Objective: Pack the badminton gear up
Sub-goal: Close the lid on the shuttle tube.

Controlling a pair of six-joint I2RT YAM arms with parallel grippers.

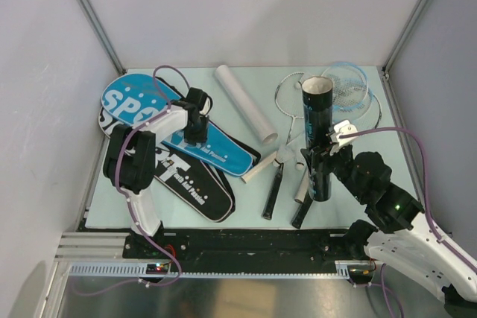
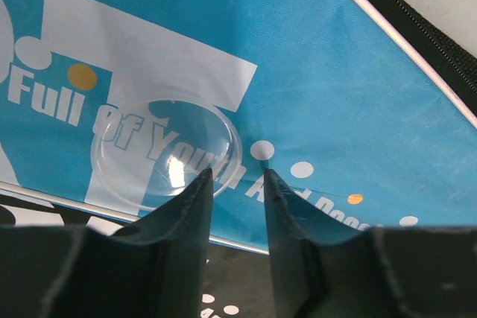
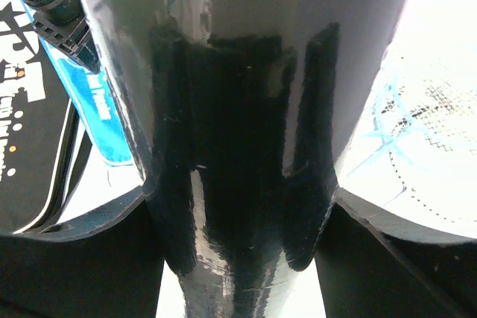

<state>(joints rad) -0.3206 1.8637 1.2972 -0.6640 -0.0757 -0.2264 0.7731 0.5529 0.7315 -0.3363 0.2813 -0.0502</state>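
Now — pale table (image 1: 250,202), white walls (image 1: 246,13) | left jaws spread over blue bag (image 1: 223,150) | right jaws pinching black tube (image 1: 317,117)

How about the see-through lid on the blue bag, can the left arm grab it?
Probably yes. The left gripper hangs open right at the clear lid on the blue bag, with nothing between them.

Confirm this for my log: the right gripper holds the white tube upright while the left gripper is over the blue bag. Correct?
One error: the right gripper holds the black tube upright, not the white tube, which lies flat, as the top external view shows. The left gripper is over the blue bag.
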